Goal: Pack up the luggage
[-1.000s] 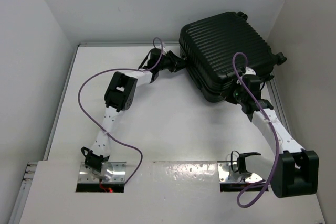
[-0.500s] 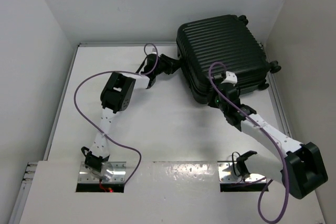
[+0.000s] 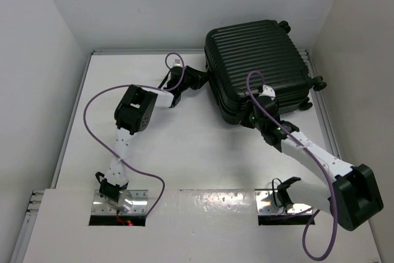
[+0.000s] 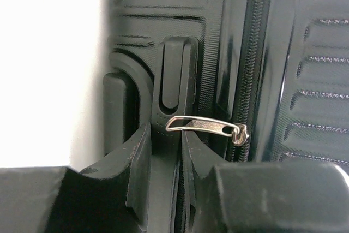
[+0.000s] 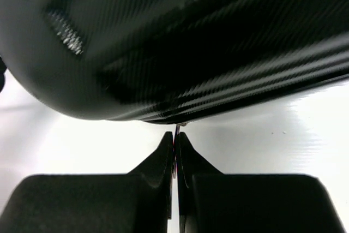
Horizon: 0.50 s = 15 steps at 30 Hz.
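Observation:
The luggage (image 3: 258,60) is a large black ribbed suitcase, closed, lying flat at the table's far right. My left gripper (image 3: 202,78) is at its left side. In the left wrist view this gripper (image 4: 165,135) is shut on the case's black side handle (image 4: 173,75), and a silver zipper pull (image 4: 202,126) lies across just above the fingertips. My right gripper (image 3: 254,117) is at the case's near edge. In the right wrist view it (image 5: 175,137) is shut on a thin zipper pull (image 5: 177,128) right under the shell (image 5: 180,42).
The white table (image 3: 184,146) stretches left and near of the case. White walls enclose it at the back, left and right. The case's wheels (image 3: 319,81) stick out toward the right wall. Purple cables loop off both arms.
The luggage has turned and slid a little to the left. My right gripper has moved left along its near edge. My left gripper has shifted slightly left with the case.

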Motion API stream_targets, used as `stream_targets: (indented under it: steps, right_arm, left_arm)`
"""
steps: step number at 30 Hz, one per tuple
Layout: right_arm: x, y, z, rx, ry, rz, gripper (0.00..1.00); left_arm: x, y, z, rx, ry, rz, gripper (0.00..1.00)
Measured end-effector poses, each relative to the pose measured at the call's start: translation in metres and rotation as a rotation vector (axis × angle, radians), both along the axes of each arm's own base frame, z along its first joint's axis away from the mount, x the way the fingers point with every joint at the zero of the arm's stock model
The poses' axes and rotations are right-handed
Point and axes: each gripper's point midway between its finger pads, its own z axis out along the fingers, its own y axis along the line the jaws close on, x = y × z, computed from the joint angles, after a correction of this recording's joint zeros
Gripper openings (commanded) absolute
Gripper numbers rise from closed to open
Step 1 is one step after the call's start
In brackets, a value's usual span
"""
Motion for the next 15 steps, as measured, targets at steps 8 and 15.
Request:
stream_targets:
  steps: [8, 15]
  right_arm:
    - [-0.005, 0.005, 0.005, -0.025, -0.021, 0.180, 0.20]
    - [-0.023, 0.039, 0.031, -0.016, -0.119, 0.517, 0.73]
  left_arm:
    - [-0.009, 0.011, -0.001, 0.097, -0.032, 0.011, 0.00]
    - [-0.019, 0.024, -0.003, 0.201, -0.047, -0.113, 0.33]
